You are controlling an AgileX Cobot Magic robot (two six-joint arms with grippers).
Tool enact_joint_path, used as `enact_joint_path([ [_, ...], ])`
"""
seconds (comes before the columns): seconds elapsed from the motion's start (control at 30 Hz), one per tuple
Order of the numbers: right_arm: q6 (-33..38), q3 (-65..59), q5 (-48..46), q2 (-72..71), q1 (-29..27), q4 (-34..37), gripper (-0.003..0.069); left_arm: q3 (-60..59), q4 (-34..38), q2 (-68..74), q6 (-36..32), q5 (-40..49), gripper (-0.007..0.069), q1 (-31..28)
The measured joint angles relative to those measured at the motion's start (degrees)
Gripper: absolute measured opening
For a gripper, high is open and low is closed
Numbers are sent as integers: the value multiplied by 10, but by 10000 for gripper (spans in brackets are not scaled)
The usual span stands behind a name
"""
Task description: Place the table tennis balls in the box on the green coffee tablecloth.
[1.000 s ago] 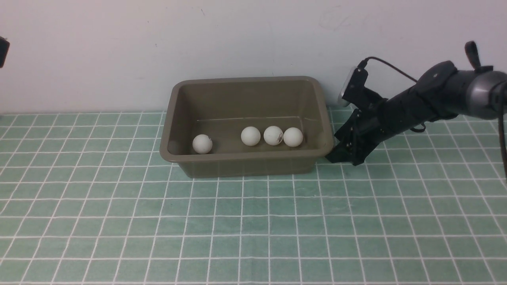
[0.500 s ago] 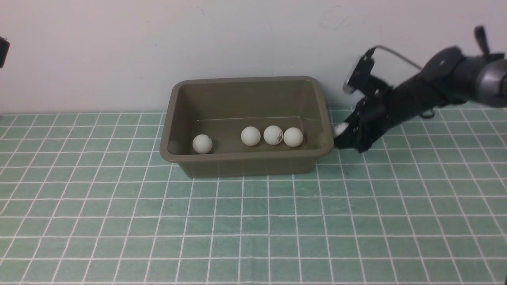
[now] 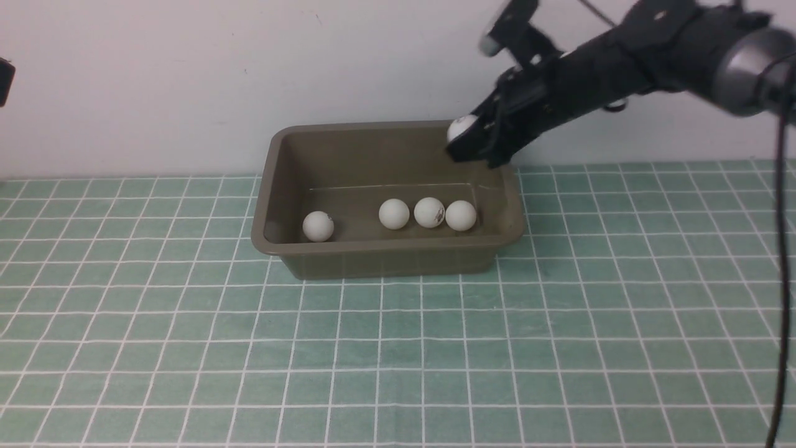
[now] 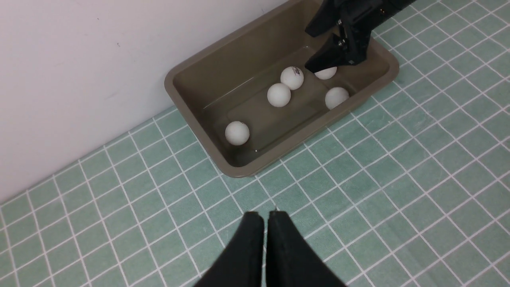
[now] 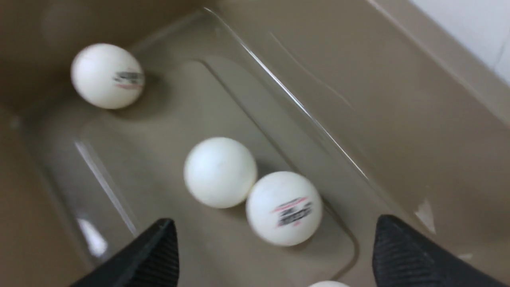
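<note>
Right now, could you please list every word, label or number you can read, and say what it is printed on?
Nothing is legible.
Lone ball: dark print with a red stroke, too blurred to read.
Middle ball: the same kind of print, also too blurred.
Box, tablecloth: no text.

Right pincer (image 3: 474,151), ball (image 3: 461,127) now over box (image 3: 385,248).

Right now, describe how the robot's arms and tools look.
The right arm is matte black, with a rounded grey metal joint and a thin black cable beside it. The right tool is black, tapered and finely ribbed. The left tool is two smooth black wedges; its arm is out of view.
</note>
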State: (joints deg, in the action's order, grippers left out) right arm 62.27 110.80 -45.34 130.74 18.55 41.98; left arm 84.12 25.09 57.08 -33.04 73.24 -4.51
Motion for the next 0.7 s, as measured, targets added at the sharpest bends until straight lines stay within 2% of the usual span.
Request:
enact_joint_path([
  [0.07, -10, 26, -38, -14, 0, -25, 572, 0, 0, -2, -14, 0, -4, 0],
  [0.17, -51, 81, -101, -52, 0, -86, 480, -3, 0, -22, -44, -1, -4, 0],
  [0.23, -104, 117, -136, -89, -2, -141, 351, -13, 0, -50, -56, -1, -4, 0],
  [0.3, -148, 136, -179, -144, -16, -174, 150, -30, 0, -85, -64, -1, -4, 0],
  [0.37, -169, 140, -232, -189, -42, -179, 32, -68, -5, -142, -70, -11, -4, 0],
  [0.5, -206, 123, -265, -244, -118, -156, -8, -171, -36, -255, -43, -75, -4, 0],
  [0.7, -202, -14, -267, -378, -248, -91, -10, -305, -50, -360, 18, -150, -4, 0],
])
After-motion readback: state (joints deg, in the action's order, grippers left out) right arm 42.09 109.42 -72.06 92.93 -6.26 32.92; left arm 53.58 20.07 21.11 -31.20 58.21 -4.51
